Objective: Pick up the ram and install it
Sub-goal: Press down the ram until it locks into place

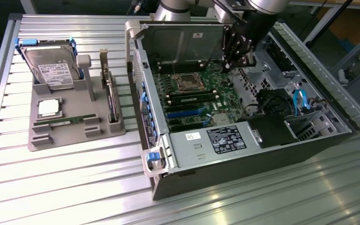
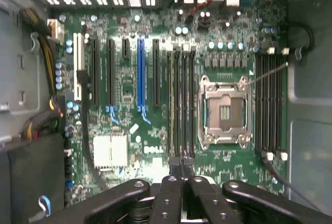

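The ram (image 1: 69,120), a thin green stick, lies flat in the grey tray (image 1: 73,137) at the exterior view's left. My gripper (image 1: 231,66) hangs inside the open computer case (image 1: 192,161), over the motherboard's far side and well away from the tray. In the wrist view my gripper (image 2: 181,164) is shut, its two black fingers (image 2: 173,182) pressed together with nothing seen between them. Straight ahead of the tips run the dark memory slots (image 2: 181,105) beside the empty CPU socket (image 2: 224,112). One slot shows a thin yellowish edge (image 2: 171,105); I cannot tell whether a stick sits in it.
The tray also holds a hard drive (image 1: 52,65), a small square CPU chip (image 1: 48,108) and an upright expansion card (image 1: 110,96). Inside the case are a power supply (image 1: 227,138), cables (image 1: 302,101) and long expansion slots (image 2: 141,73). The case walls stand close around the arm.
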Action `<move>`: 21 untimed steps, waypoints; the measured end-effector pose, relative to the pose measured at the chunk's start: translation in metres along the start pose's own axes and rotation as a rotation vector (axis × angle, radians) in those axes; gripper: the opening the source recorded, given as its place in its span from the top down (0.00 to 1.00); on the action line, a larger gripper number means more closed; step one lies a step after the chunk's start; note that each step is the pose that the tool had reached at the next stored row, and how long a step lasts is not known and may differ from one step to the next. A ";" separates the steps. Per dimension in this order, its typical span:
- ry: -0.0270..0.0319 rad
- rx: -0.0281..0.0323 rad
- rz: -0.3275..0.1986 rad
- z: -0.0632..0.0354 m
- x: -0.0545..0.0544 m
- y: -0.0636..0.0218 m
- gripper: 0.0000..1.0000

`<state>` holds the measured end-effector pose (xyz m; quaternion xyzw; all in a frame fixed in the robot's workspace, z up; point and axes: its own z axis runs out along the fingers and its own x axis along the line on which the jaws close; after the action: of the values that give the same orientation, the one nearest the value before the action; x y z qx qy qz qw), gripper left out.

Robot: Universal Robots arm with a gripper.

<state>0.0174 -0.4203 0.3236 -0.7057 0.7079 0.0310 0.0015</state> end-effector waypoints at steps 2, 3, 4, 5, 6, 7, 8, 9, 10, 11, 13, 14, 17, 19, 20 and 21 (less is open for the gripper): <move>-0.0001 0.0000 -0.001 0.0000 0.000 -0.0042 0.90; 0.0000 -0.0001 -0.001 0.0000 0.000 -0.0045 0.90; 0.0000 -0.0001 -0.001 0.0000 0.000 -0.0045 0.90; 0.0001 0.0000 -0.001 0.0000 0.000 -0.0045 0.90; -0.0008 0.0001 -0.001 0.0008 0.000 -0.0046 0.90; -0.0025 0.0000 -0.002 0.0023 0.000 -0.0046 0.90; -0.0036 -0.0001 -0.002 0.0045 0.000 -0.0047 0.90; -0.0049 0.0000 -0.002 0.0084 0.000 -0.0049 0.90; -0.0054 0.0000 -0.002 0.0115 0.000 -0.0050 0.90; -0.0059 0.0000 -0.002 0.0155 0.001 -0.0052 0.90; -0.0070 0.0000 -0.002 0.0214 0.001 -0.0054 0.90; -0.0071 0.0000 -0.002 0.0232 0.001 -0.0055 0.90; -0.0071 0.0000 -0.002 0.0292 0.001 -0.0058 0.90; -0.0071 -0.0001 -0.002 0.0359 0.002 -0.0061 0.90; -0.0070 -0.0001 -0.002 0.0386 0.002 -0.0062 0.90; -0.0071 -0.0001 -0.002 0.0407 0.002 -0.0063 0.90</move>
<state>0.0220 -0.4203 0.2826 -0.7062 0.7072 0.0335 0.0040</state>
